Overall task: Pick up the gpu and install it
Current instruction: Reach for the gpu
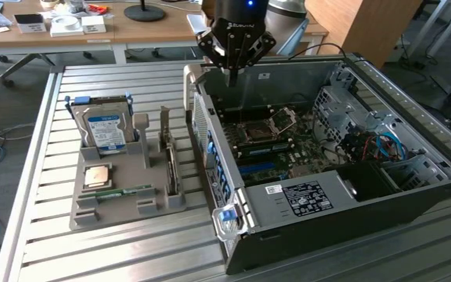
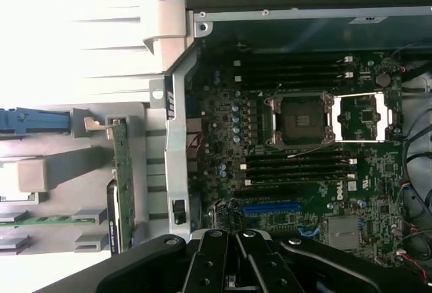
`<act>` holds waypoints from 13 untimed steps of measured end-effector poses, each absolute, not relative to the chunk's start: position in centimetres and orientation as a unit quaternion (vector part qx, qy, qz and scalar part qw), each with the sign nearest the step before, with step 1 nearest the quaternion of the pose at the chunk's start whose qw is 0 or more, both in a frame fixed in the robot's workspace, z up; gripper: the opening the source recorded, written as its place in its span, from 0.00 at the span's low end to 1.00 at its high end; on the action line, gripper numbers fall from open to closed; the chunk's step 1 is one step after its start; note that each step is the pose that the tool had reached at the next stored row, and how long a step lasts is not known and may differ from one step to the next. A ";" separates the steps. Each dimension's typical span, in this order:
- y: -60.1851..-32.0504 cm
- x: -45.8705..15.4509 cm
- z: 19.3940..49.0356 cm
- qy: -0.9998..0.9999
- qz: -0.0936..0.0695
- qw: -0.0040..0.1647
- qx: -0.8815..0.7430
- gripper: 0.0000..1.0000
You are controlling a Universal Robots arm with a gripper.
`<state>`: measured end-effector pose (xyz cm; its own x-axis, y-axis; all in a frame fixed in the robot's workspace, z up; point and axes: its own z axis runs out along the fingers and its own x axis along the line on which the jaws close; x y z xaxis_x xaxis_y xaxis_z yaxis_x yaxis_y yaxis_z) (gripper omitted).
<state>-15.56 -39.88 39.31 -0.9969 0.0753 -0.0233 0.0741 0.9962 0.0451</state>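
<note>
The gpu (image 1: 168, 160) stands on edge in a slot of the grey holder (image 1: 115, 205) on the slatted table, its silver bracket at the far end. From the wrist it shows edge-on as a thin green card (image 2: 123, 178) with the black fan on one face. My gripper (image 1: 232, 71) hangs above the rear corner of the open computer case (image 1: 413, 194), away from the gpu toward the exterior view's right. Its fingers (image 2: 251, 256) are shut together with nothing between them. Below lies the motherboard with a blue slot (image 2: 272, 208).
The holder also carries a silver hard drive (image 1: 105, 130), a copper-topped chip (image 1: 96, 175) and a narrow green memory stick (image 1: 125, 191). Inside the case sit the open processor socket (image 2: 300, 121), a power supply (image 1: 304, 197) and cables. A desk with clutter stands behind.
</note>
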 end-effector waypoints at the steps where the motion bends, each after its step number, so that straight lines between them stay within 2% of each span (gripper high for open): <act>1: -39.9 -15.6 39.3 0.999 0.022 0.012 0.037 0.11; 13: -39.9 -17.0 39.3 0.999 0.022 0.012 0.037 0.11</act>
